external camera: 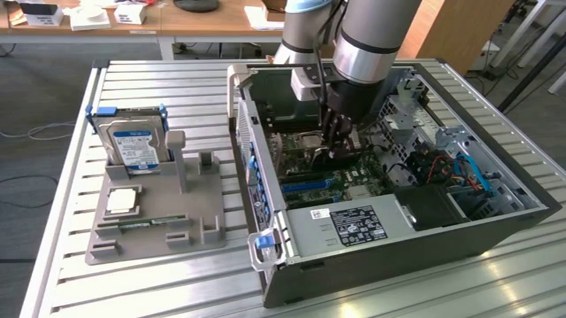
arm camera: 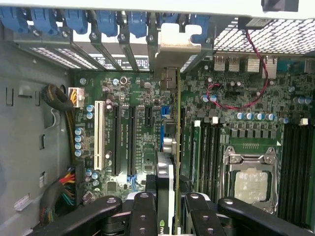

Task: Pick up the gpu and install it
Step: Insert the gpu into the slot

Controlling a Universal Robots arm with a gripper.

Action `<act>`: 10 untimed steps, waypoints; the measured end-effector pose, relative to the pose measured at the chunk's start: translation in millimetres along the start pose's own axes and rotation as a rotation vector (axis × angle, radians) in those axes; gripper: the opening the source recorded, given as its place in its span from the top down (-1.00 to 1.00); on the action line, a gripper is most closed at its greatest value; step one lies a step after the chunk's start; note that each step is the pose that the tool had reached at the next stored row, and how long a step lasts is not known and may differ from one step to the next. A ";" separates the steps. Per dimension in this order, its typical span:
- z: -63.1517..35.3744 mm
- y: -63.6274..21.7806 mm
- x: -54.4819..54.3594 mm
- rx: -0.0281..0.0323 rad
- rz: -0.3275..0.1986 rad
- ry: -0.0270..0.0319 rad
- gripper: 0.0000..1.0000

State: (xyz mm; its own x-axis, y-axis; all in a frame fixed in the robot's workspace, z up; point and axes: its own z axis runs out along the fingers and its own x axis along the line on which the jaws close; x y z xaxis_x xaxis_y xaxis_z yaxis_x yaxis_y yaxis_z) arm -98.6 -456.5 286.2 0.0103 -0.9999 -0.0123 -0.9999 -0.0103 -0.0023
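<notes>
**Robot body, parts list**

- Arm (external camera: 376, 40): thick cylindrical links with a glossy silver-grey metal finish.
- Joint cap (external camera: 309, 5): pale blue and rounded, on a silver-grey joint body.
- Band (external camera: 367, 45): narrow dark ring around the large link.
- Cable (external camera: 328, 40): thin and black, running alongside the links.
- Wrist housing (external camera: 305, 85): small boxy unit in whitish-grey.
- Gripper (external camera: 339, 142): matte black body, narrower than the link above it.
- Fingers (arm camera: 143, 214): black linkage bars with rounded ends and a slight sheen.
- Screws (arm camera: 144, 196): small round silver heads, set along the bars.
</notes>
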 end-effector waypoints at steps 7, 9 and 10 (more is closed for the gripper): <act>0.4 4.7 0.0 0.0005 0.000 0.0002 0.46; 1.8 4.7 0.0 0.0005 0.000 0.0003 0.46; 2.7 4.7 0.1 0.0006 0.000 0.0003 0.46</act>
State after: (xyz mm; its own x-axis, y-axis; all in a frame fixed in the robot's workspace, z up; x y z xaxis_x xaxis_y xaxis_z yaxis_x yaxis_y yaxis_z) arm -103.3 -456.6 283.4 0.0107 -0.9999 -0.0119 -0.9999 -0.0106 -0.0029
